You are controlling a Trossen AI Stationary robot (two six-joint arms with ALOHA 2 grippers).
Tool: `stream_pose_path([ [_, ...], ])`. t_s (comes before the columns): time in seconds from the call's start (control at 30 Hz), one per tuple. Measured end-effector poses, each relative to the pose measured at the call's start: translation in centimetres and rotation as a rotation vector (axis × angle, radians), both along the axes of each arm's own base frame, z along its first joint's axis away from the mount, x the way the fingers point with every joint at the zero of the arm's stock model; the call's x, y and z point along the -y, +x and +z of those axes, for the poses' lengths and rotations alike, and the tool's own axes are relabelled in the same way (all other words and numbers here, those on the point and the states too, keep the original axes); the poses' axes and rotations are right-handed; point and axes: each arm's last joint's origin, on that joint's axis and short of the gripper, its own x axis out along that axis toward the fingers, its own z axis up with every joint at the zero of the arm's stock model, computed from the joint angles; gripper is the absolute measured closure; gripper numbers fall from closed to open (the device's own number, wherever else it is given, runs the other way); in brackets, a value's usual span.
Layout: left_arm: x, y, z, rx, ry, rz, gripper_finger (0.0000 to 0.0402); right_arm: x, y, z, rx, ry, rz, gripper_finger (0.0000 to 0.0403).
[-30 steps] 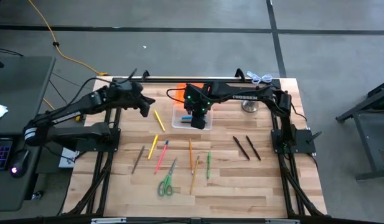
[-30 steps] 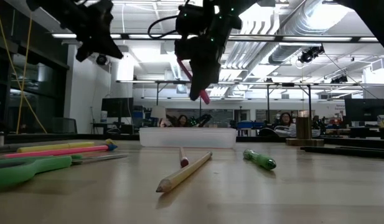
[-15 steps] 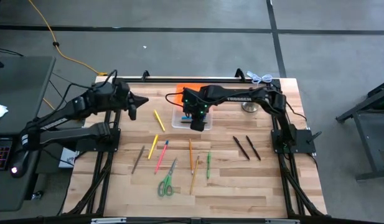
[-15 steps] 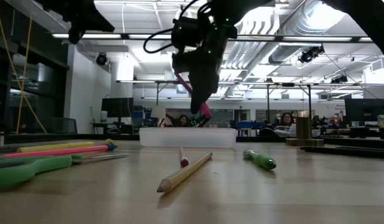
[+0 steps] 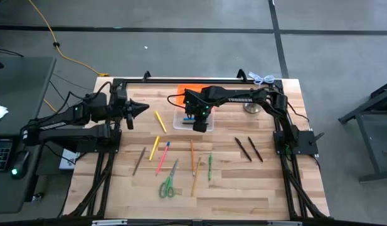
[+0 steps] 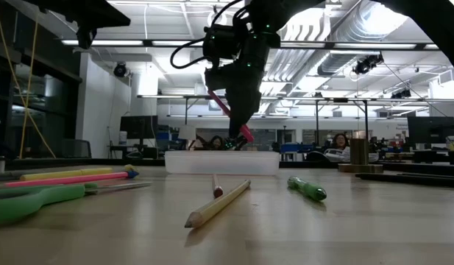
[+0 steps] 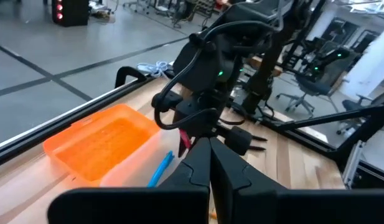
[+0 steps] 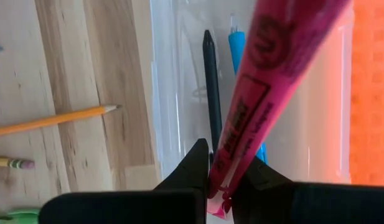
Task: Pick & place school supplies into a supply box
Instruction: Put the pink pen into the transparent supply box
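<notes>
Lowered over the last second, the pink marker [image 6: 228, 112] now hangs with its tip just above the supply box [image 5: 194, 120], where before it rode clearly higher. We see the right end effector [image 5: 200, 120] closed narrowly on the marker, which slants down between its jaws in the right wrist view, directly over the clear tray. Inside the box already lie a blue pen [image 8: 236, 56] and a dark pencil [image 8: 211, 78], and the orange lid [image 5: 189, 90] lies open on the far side.

Meanwhile the left end effector [image 5: 138, 108] has pulled back toward the left edge of the bench [image 5: 243, 188]; its jaws are pressed together and empty, so that arm looks parked.

We judge the drop is imminent: the marker sits over the box, and releasing it should land it with the other two.

Still out on the bench nearer us are a yellow pencil [image 5: 160, 121], a pink pen [image 5: 162, 157], an orange pencil [image 5: 192, 156], a green marker [image 5: 210, 167], the green-handled scissors [image 5: 168, 182] and two dark pens [image 5: 249, 149], so much of the task remains.
</notes>
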Motion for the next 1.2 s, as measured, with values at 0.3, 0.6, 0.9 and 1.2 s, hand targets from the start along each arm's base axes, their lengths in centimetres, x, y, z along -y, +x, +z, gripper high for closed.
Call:
stream_pose_path([
  [0.3, 0.6, 0.0, -0.3, -0.004, 0.016, -0.005, 0.0369, 0.0, 0.1, -0.8, -0.023, 0.02, 0.021, 0.0389],
  [0.6, 1.2, 1.0, -3.3, 0.016, 0.015, -0.04, 0.0369, 0.0, 0.3, -2.9, -0.097, 0.042, 0.032, 0.0389],
  [0.9, 1.3, 0.4, -4.3, 0.047, 0.021, -0.033, 0.0369, 0.0, 0.2, -3.1, -0.117, 0.046, 0.035, 0.0389],
  [1.2, 1.4, -0.4, -5.3, 0.079, 0.004, -0.039, 0.0369, 0.0, 0.5, -4.5, -0.142, 0.061, 0.042, 0.0389],
])
